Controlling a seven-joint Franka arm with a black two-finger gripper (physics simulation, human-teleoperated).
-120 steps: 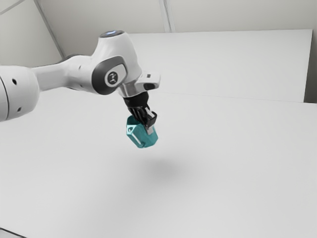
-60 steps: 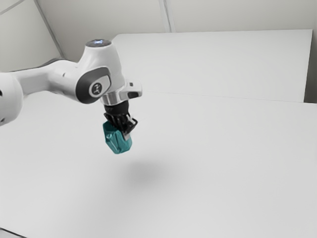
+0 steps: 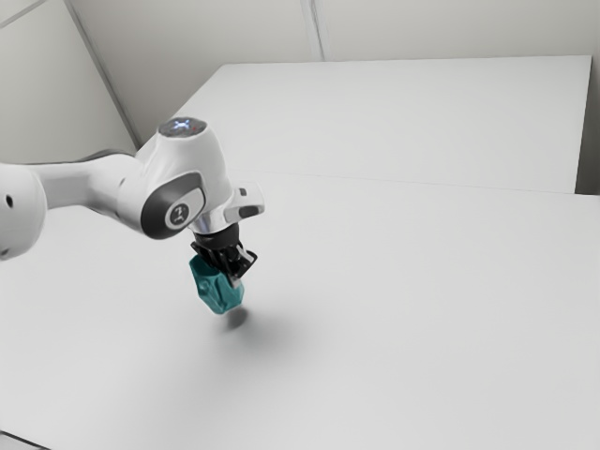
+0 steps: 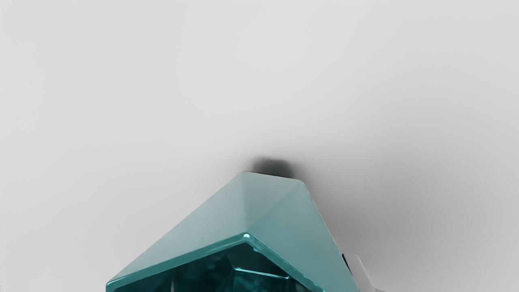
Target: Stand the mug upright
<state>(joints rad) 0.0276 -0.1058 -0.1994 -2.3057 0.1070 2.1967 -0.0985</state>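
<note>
The mug [image 3: 217,289] is tilted, its lower end close to the tabletop [image 3: 422,319]; whether they touch cannot be told. Directly above the mug is the end effector [image 3: 231,273], gripping it. The arm [image 3: 103,181] reaches in from the exterior view's left of the mug. A shadow [image 3: 240,320] lies beside the mug's lower end, toward the exterior view's right. Well behind the mug rises a wall [image 3: 206,37].

Arm [image 3: 101,182] outstretched, wrist [image 3: 214,212] bent downward, jaws clamped
</note>
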